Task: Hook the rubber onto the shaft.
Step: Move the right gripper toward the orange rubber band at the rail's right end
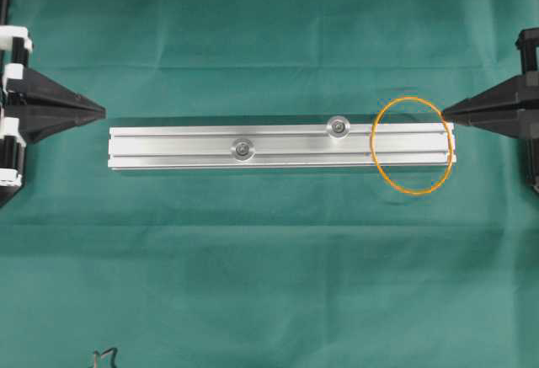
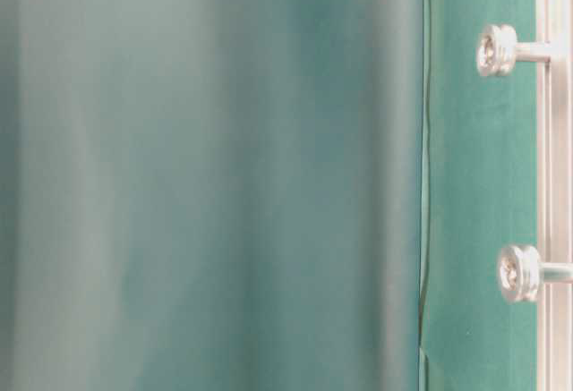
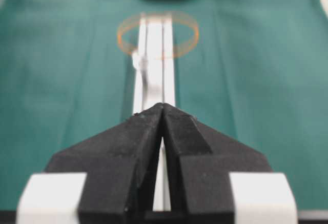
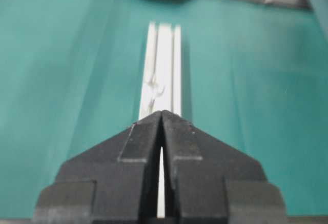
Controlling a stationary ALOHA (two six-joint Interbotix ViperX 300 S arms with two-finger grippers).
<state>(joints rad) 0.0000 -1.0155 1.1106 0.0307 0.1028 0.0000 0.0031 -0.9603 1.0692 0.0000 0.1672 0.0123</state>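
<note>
On the green cloth surface, which is smooth with a few soft folds, lies a long aluminium rail with straight grooves along its length; all places here are given from this rail. Nearest in the left wrist view, the left gripper has black, matte, wedge-shaped jaws pressed together at the tips, grasping nothing, just off one end of the rail. Two round metal shafts with wide heads stand up from the rail, one near its middle and the other further toward the far end. At that far end the rubber, a thin orange oval loop, lies flat across the rail, apart from both shafts. Just beyond this end the right gripper has its jaws clenched too, empty.

Only the table-level view shows the shafts from the side, as thin stems with thick shiny heads.
</note>
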